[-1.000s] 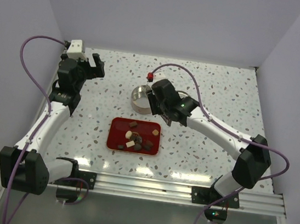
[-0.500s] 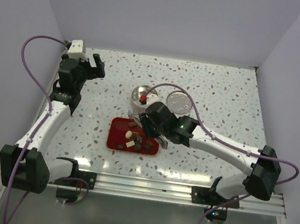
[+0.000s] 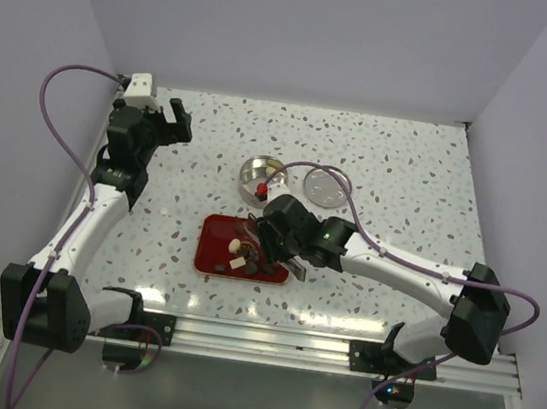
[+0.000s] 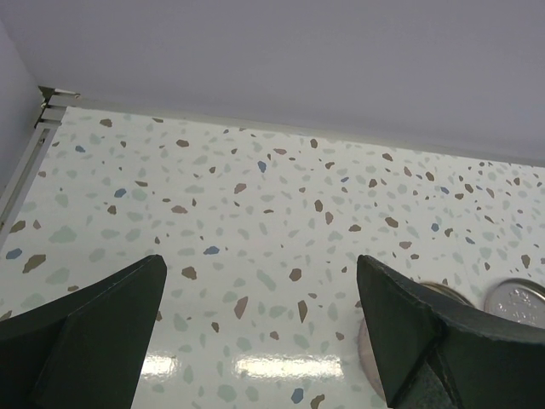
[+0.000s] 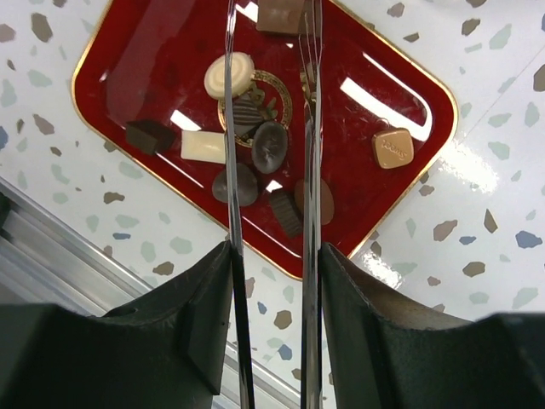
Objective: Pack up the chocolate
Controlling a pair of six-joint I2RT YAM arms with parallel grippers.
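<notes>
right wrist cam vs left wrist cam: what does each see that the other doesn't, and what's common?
Right wrist only: the red tray with the chocolate pieces on it, and the right hand gripping metal tweezers whose blades run over the tray.
Left wrist only: the left hand, wide open and holding nothing, the back wall, a sliver of the round tin and a lid at lower right.
Both: the speckled table and each camera's own dark fingers.
</notes>
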